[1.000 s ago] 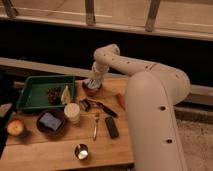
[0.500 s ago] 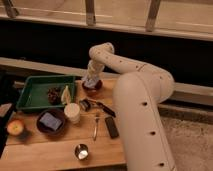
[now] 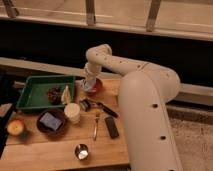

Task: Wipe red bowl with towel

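The red bowl [image 3: 96,88] sits at the far edge of the wooden table [image 3: 60,150], just right of the green tray. My gripper [image 3: 89,81] reaches down over the bowl from the white arm [image 3: 125,65]. A pale bluish towel [image 3: 89,86] shows under the gripper in front of the bowl's left side.
A green tray [image 3: 35,85] with food bits stands at the left. A dark bowl with a blue sponge [image 3: 50,121], a white cup [image 3: 72,113], an apple [image 3: 15,127], a fork [image 3: 95,127], a black remote-like bar [image 3: 112,127], a small metal cup [image 3: 81,151] and a dark utensil [image 3: 102,107] lie around.
The arm has shifted slightly left across the frames, and the gripper stays above the red bowl with the towel.
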Tool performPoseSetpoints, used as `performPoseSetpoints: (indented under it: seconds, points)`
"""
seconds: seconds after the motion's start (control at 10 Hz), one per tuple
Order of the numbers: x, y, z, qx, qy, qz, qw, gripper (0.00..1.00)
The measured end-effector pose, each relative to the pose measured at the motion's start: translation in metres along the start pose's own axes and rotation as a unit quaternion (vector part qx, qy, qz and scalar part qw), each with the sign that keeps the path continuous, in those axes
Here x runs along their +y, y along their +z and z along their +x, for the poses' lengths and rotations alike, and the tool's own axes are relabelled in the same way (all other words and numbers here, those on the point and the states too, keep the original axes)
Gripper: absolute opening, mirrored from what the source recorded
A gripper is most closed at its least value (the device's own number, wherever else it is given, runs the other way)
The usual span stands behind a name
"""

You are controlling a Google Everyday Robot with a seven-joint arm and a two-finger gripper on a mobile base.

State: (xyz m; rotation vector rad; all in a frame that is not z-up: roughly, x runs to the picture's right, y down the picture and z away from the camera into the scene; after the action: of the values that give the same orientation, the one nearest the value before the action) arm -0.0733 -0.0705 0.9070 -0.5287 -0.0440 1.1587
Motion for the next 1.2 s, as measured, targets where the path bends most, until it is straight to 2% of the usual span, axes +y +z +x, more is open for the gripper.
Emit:
performPoseSetpoints:
  seconds: [0.2, 0.5, 0.7, 0.9, 1.0, 1.2]
  points:
    - [-0.023, -0.013, 0.017, 0.004, 0.010, 0.012, 0.9999, 0.00]
    - [-0.032, -0.011, 0.014, 0.002, 0.012, 0.013, 0.9998, 0.00]
    - [-0.021, 0.002, -0.004, 0.000, 0.006, 0.004, 1.0000, 0.00]
    - [0.005, 0.020, -0.031, -0.002, -0.005, -0.012, 0.9999, 0.00]
    - [0.026, 0.030, -0.044, -0.002, -0.015, -0.024, 0.9996, 0.00]
    - [0.043, 0.036, -0.053, 0.000, -0.024, -0.031, 0.9992, 0.00]
